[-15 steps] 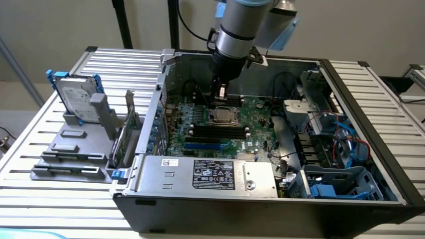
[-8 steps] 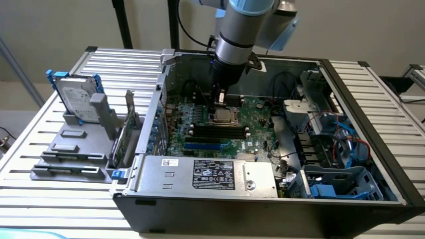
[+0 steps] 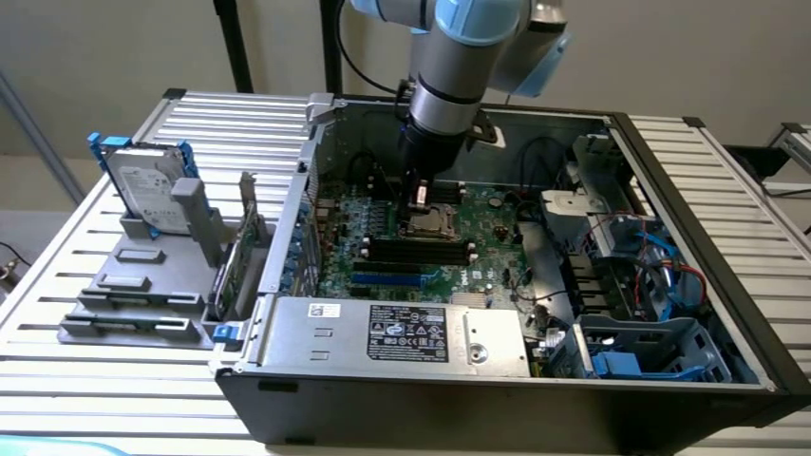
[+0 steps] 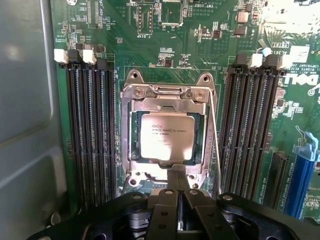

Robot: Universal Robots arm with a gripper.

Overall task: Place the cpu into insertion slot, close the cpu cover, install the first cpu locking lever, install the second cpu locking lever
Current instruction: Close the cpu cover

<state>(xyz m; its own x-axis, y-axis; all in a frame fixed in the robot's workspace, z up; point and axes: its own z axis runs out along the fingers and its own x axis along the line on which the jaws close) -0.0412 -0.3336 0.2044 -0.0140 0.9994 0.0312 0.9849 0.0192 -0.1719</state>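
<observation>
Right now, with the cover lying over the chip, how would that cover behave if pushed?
The cover looks like thin sheet metal: probably light, fairly stiff. It lies flat around the chip, so pressing down likely moves it little. Its shiny face may let the shut gripper slip.

DELL stands on the green motherboard (image 4: 125, 50); the cpu (image 4: 166, 135) print is unreadable.

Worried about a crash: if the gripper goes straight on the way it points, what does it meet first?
Probably the rim of the cpu cover, which lies over the cpu; the gripper, fingers shut, hangs over that rim. How far above is unclear.
</observation>
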